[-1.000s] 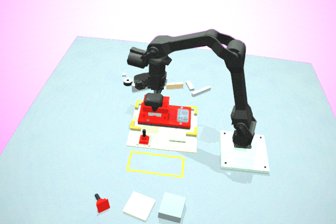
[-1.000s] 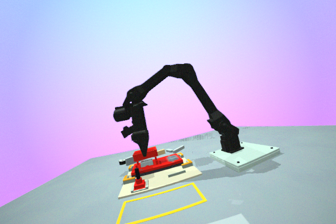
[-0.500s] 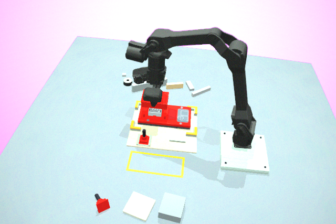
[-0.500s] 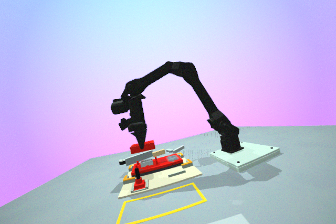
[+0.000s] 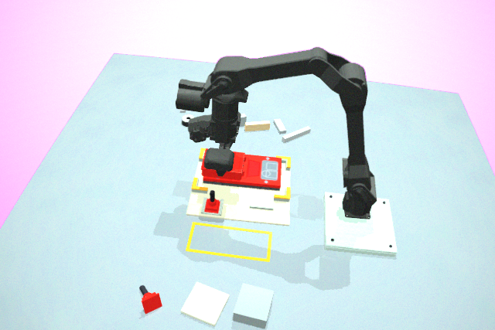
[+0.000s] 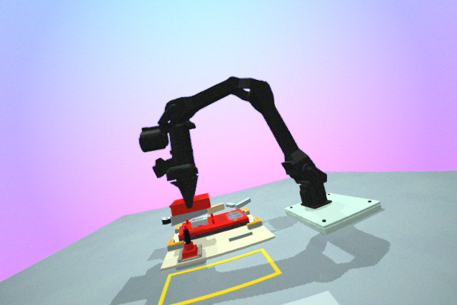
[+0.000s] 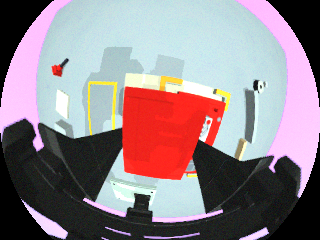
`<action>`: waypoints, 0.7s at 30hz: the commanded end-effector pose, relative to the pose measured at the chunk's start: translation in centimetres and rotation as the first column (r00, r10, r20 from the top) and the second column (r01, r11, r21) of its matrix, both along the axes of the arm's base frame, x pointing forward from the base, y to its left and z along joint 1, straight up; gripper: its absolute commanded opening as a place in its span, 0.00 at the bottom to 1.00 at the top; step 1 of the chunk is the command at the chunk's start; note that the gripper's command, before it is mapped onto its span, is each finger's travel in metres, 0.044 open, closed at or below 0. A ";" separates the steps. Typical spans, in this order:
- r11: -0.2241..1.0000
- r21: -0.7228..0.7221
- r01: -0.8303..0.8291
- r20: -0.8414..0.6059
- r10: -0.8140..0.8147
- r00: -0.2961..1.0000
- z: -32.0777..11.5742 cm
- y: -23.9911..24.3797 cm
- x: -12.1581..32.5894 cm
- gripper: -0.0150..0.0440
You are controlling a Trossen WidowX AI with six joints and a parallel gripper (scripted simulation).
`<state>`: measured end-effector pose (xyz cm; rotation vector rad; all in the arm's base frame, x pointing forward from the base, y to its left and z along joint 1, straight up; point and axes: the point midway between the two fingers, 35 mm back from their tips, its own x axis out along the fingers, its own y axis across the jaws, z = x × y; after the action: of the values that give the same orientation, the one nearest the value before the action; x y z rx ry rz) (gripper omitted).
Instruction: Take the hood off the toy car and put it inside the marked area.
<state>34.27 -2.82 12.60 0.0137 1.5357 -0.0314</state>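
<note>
My gripper [image 5: 220, 172] [image 6: 189, 206] [image 7: 159, 136] is clamped on the red hood [image 5: 236, 166] [image 6: 193, 203] [image 7: 157, 132], a finger on either side. Fingers point down, wrist above them roughly upright. Arm [image 5: 279, 64] [image 6: 212, 93] arches up from the wrist, over, then down to its pale base plate [image 5: 333, 234] [image 6: 354, 216] [image 7: 120, 190], well off to the side. Hood is up off the car, apart from it. Right below the gripper: toy car [image 5: 260, 172] [image 6: 230, 218] [image 7: 216, 122], hood posts and a light panel showing in the exterior view. Car sits between yellow-orange corner brackets [image 5: 283, 193] [image 6: 254, 222] [image 7: 171, 80] on a cream board [image 5: 240, 214] [image 6: 235, 244] [image 7: 141, 80]. Same board, beside the car: red block with black handle [image 5: 212, 204] [image 6: 189, 250], handle up. Past the board's edge, marked area [image 5: 230, 256] [image 6: 221, 291] [image 7: 102, 83], yellow outline; hood isn't in it.
</note>
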 end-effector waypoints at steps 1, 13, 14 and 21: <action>1.000 0.002 0.001 -0.007 -0.001 1.000 -0.1 2.1 -0.2 0.25; 1.000 0.011 -0.004 -0.004 0.004 1.000 0.1 8.0 -1.0 0.25; 1.000 0.012 -0.005 -0.004 0.005 1.000 0.2 8.5 -1.1 0.25; 1.000 0.017 -0.008 -0.004 0.008 1.000 0.3 11.8 -2.1 0.25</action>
<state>32.84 7.45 12.97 0.0175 1.5316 -0.0142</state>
